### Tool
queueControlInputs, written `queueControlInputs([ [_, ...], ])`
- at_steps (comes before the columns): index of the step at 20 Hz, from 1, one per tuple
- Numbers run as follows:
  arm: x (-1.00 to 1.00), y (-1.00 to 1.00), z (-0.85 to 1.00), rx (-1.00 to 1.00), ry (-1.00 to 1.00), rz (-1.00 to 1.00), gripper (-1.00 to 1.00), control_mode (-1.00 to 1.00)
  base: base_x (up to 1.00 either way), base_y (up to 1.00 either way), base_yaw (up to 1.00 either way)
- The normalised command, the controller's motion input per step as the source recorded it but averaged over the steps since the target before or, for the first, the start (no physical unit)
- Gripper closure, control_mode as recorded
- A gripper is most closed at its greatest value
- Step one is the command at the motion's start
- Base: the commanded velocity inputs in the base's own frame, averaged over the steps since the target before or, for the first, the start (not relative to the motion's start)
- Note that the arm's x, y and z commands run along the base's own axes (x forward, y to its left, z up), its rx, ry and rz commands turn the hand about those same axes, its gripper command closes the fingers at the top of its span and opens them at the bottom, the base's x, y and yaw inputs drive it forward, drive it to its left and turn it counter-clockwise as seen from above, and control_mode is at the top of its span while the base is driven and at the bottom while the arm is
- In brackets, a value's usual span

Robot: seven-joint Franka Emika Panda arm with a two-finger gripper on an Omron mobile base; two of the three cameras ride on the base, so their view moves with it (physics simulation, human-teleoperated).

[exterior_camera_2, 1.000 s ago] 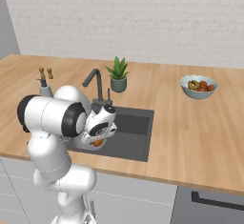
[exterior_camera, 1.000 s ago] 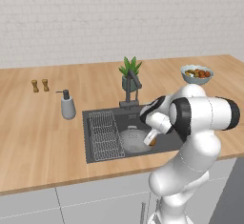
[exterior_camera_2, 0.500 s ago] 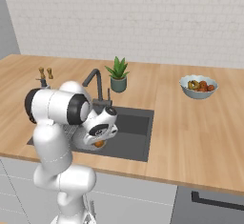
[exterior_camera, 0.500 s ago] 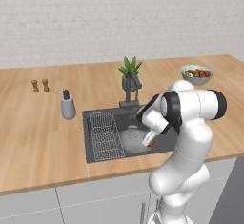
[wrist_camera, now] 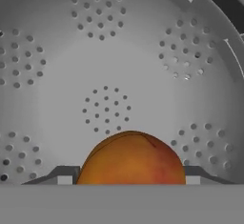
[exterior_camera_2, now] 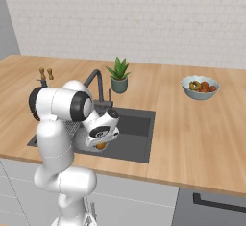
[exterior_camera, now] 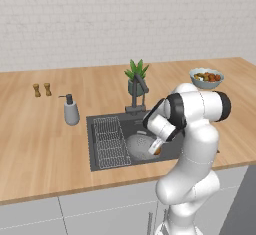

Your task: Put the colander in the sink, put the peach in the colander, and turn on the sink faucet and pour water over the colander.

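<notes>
The light-grey, hole-dotted colander lies in the dark sink, right of the wire rack. In the left base view the colander shows just left of my hand. My gripper is shut on the orange-brown peach, with a dark fingertip on either side of it. It hangs close above the colander's bowl, near the rim. The peach peeks out under the white hand. The dark angular sink faucet stands behind the basin, and no water is visible.
A potted plant stands behind the faucet. To the right on the wooden counter is a pale bowl of mixed fruit. Left of the sink stand a grey soap dispenser and two small shakers.
The arm's elbow has swung up and back. The hand with the peach has stayed low over the colander, shifting only slightly. The grip is unchanged.
</notes>
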Motion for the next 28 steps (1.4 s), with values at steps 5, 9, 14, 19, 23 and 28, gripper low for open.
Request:
queueControlInputs([
  [5,0.0,0.03,0.0,0.0,0.0,0.0,-1.0,-1.0,0.0,0.0,0.0],
  [9,0.0,0.0,0.0,0.0,0.0,0.0,-1.0,-1.0,0.0,0.0,0.0],
  [14,0.0,0.0,0.11,0.0,0.0,0.0,-1.0,-1.0,0.0,0.0,0.0],
  [19,-0.02,0.0,0.58,0.0,-0.04,0.0,-1.0,-1.0,0.0,0.0,0.0],
  [23,-0.13,0.0,0.77,0.0,-0.03,-0.01,-1.0,-1.0,0.0,0.0,0.0],
  [28,-0.14,-0.06,0.75,0.0,-0.02,-0.04,-1.0,-1.0,0.0,0.0,0.0],
])
